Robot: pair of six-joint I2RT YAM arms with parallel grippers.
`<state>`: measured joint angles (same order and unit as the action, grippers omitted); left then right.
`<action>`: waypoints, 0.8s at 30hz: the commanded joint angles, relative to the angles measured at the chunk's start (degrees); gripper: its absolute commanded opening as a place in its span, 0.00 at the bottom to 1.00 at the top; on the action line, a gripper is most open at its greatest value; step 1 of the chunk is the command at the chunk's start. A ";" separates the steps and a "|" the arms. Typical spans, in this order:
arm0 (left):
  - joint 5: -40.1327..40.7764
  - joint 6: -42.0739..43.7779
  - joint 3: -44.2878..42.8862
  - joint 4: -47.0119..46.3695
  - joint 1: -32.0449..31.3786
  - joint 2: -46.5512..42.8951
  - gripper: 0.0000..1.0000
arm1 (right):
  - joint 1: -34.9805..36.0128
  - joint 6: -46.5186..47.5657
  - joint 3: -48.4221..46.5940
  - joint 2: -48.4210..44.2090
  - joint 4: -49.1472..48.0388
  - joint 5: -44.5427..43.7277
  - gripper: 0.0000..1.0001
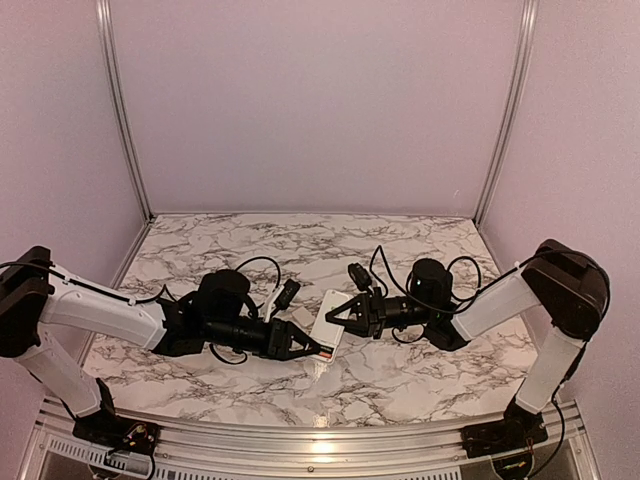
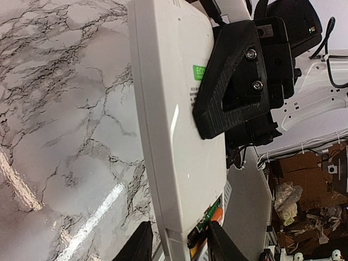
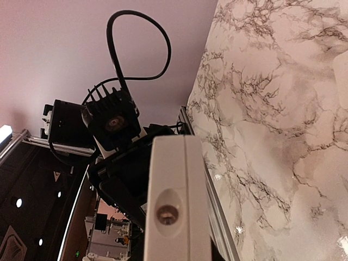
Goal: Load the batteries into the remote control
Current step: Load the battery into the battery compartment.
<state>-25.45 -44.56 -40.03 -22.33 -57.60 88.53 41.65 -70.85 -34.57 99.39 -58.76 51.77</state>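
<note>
The white remote control (image 1: 330, 318) is held above the marble table between both arms, back side up. My right gripper (image 1: 338, 315) is shut on its far part; one black finger (image 2: 228, 81) presses on the back. At the near end the open compartment shows the batteries, a dark one with green print (image 2: 205, 222) and an orange one (image 2: 218, 213) beside it. My left gripper (image 2: 182, 247) is open and straddles that end, with a small gap on the left. In the right wrist view the remote (image 3: 176, 179) is seen end-on, hiding the fingers.
A small whitish piece (image 1: 302, 317) lies on the marble table (image 1: 420, 370) just left of the remote. Aluminium posts (image 1: 120, 110) and lilac walls enclose the back and sides. A metal rail (image 1: 320, 440) runs along the near edge.
</note>
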 commanded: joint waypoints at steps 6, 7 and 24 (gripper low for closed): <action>0.36 -1.96 3.46 -0.75 1.81 -0.11 0.28 | 0.20 -2.24 -0.68 -1.79 -3.30 2.05 0.00; 0.19 -2.09 3.72 -0.76 1.92 -0.25 0.28 | 0.18 -2.25 -0.60 -1.90 -3.42 2.00 0.00; 6.24 11.81 -3.44 13.39 2.32 -4.69 0.83 | -5.39 6.97 0.25 -6.07 6.40 1.64 0.00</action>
<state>-23.42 -39.75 -39.81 -17.23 -55.68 86.65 38.28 -70.76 -33.65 98.08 -57.67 52.82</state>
